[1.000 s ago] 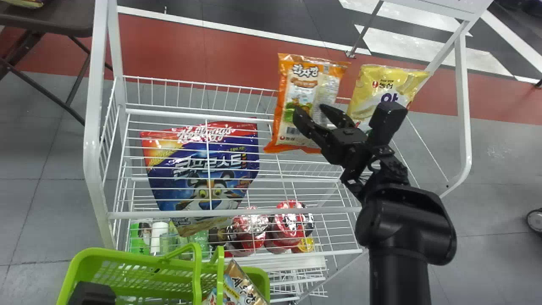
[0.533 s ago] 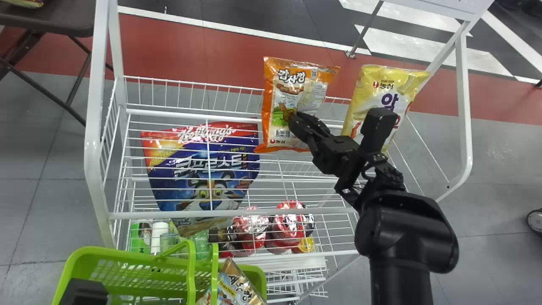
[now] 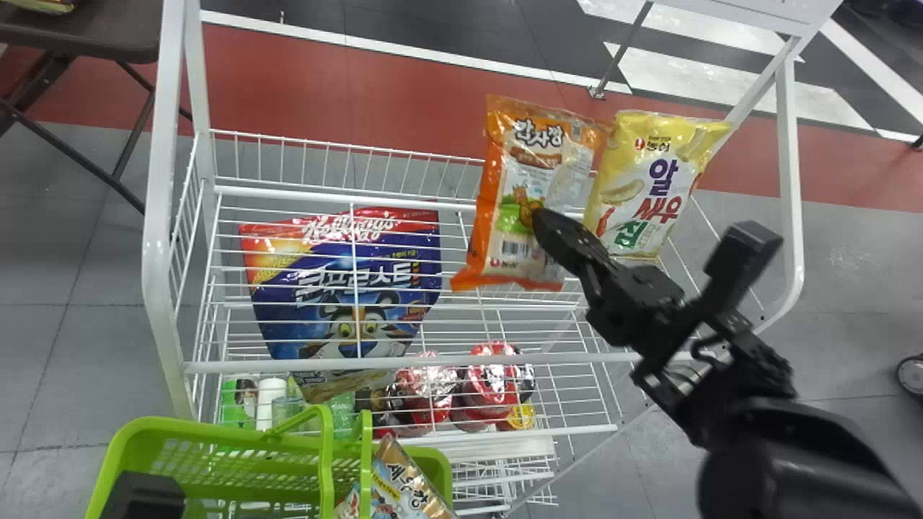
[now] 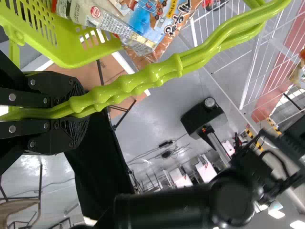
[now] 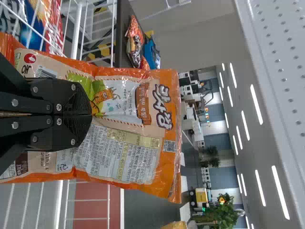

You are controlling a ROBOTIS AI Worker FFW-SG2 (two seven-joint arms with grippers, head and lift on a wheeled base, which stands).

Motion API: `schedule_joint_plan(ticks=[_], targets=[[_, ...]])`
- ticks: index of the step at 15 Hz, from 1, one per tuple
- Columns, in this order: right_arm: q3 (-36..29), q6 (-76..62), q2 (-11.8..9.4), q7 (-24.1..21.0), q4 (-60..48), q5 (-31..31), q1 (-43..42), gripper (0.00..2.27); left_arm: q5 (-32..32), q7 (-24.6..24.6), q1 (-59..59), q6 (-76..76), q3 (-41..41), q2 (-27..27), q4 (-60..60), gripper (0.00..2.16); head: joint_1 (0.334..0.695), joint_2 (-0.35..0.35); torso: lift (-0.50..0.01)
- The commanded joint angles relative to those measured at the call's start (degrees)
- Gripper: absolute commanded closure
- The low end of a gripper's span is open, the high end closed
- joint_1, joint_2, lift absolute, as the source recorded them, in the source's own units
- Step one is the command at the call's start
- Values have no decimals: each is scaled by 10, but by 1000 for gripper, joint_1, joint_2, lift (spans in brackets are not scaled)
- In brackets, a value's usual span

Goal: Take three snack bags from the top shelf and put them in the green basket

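Note:
My right gripper [image 3: 542,222] is shut on the front of the orange snack bag [image 3: 544,155], upright over the top shelf's right half. In the right wrist view the gripper [image 5: 90,115] pinches the middle of the orange bag [image 5: 128,138]. A yellow snack bag [image 3: 652,173] stands just right of it at the shelf's right end. My left gripper [image 3: 148,494] is at the bottom left, by the green basket [image 3: 216,425]; in the left wrist view that gripper [image 4: 78,112] is shut on the basket's handle [image 4: 138,81]. Another snack bag [image 3: 407,490] lies in the basket.
A blue and red cereal pouch [image 3: 346,288] occupies the left half of the white wire rack [image 3: 288,194]. Cups and bottles [image 3: 425,393] are on a lower shelf. White posts [image 3: 155,216] rise on both sides, and a dark table [image 3: 86,29] is at the top left.
My right gripper, open at first with its fingers near the orange bag, shut on it. The bag shifted left, then right and nearer with the gripper. The basket moved slightly left.

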Motion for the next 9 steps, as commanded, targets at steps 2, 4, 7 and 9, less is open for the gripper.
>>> schedule_joint_plan(ticks=[2, 4, 7, 9], targets=[[-87, 264, 1, 55, -129, -71, 53, 2246, 1, 1, -1, 0, 1, -1, -2, 2017, 695, -350, -37], [-117, 387, 1, 84, -211, -75, 92, 2246, 1, 3, -1, 0, 2, -3, -2, 2017, 695, -350, -37], [-143, 557, 1, 114, -294, -72, 104, 2246, 3, 15, 0, -4, 1, -4, -4, 2017, 695, -350, -37], [-150, 557, 1, 135, -309, -63, 125, 2246, 3, 17, 0, -4, -1, -7, -5, 2017, 695, -350, -37]])
